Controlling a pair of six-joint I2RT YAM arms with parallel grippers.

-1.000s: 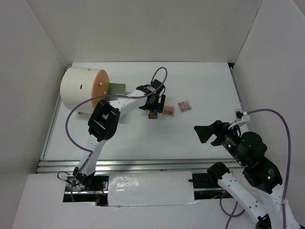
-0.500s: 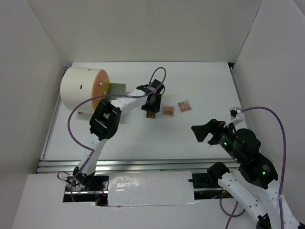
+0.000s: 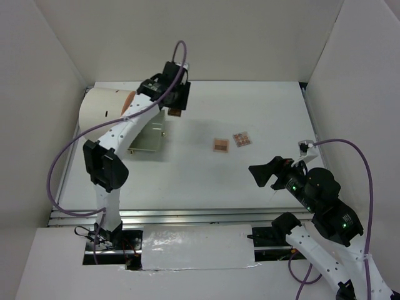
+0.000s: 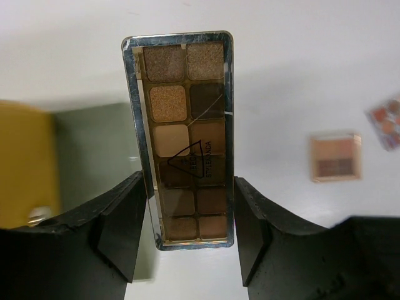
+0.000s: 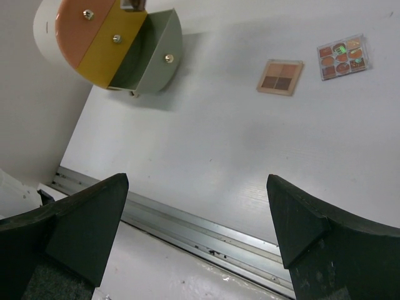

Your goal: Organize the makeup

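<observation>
A narrow brown-toned eyeshadow palette [image 4: 187, 125] hangs in the air with my left gripper [image 4: 190, 212] shut on its lower end, a finger pressed on each long side. From above, that gripper [image 3: 175, 104] and palette [image 3: 177, 113] are at the back left, just past the open green drawer [image 3: 148, 139]. A small square peach palette [image 3: 220, 144] and a clear-cased pinkish palette [image 3: 242, 139] lie flat mid-table. My right gripper [image 3: 265, 174] hovers open and empty over the near right, its wrist view showing both palettes [image 5: 280, 76] [image 5: 343, 55].
A large white cylinder organizer [image 3: 100, 115] lies at the back left, with an orange front [image 5: 78, 25], a yellow drawer [image 5: 115, 44] and the green drawer [image 5: 147, 56] swung open. White walls enclose the table; a metal rail [image 5: 206, 231] runs along the near edge.
My left gripper closed on the brown palette mid-table, lifted it and carried it back and left to beside the open green drawer. The right arm shifted slightly left.
</observation>
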